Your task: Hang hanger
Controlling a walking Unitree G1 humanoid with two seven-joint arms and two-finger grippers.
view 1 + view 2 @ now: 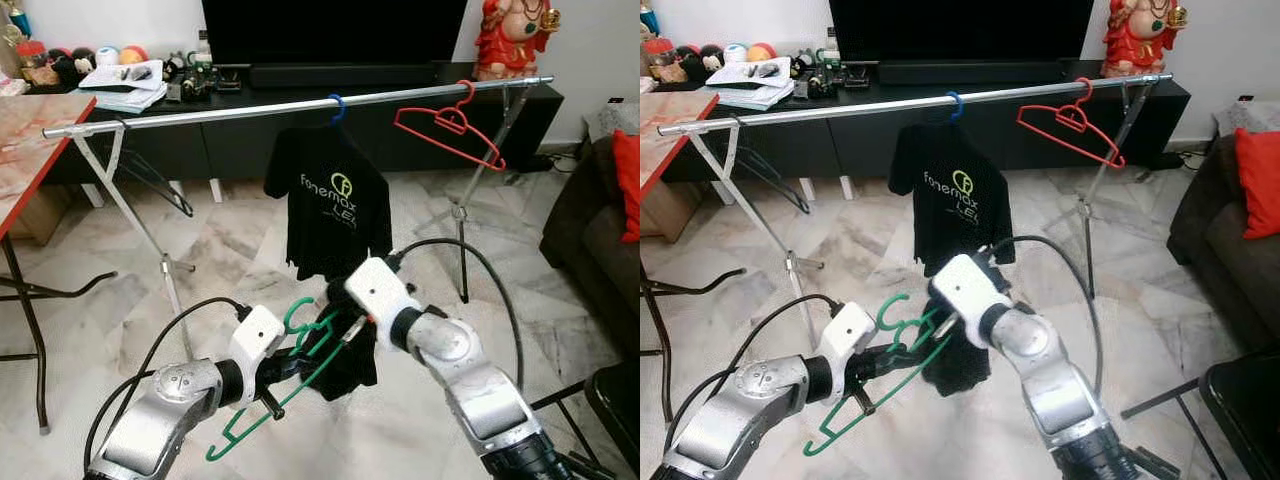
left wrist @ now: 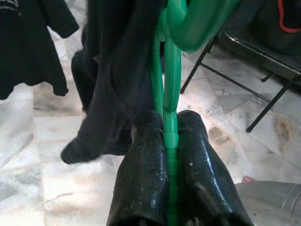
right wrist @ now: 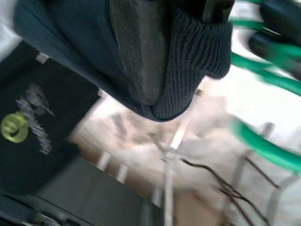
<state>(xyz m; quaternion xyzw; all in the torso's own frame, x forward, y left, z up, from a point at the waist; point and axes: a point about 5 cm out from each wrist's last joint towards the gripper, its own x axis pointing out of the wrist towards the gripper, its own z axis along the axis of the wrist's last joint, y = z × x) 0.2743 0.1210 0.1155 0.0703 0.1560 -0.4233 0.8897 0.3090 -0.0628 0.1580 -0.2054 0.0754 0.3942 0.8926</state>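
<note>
Head stereo pair looks fwd/down, both share rail (image 1: pixel 300 105) beyond both arms. L wrist cam close along fingers (image 2: pixel 141 183) pinching green hanger (image 2: pixel 171 113). R wrist cam close on dark garment (image 3: pixel 183 70).

A green plastic hanger (image 1: pixel 290 375) hangs tilted low in the near middle, hook uppermost, its shaft pinched between black fingers, with a dark garment (image 1: pixel 345 345) draped beside it. The silver rail (image 1: pixel 300 105) runs across the far side, above it.
</note>
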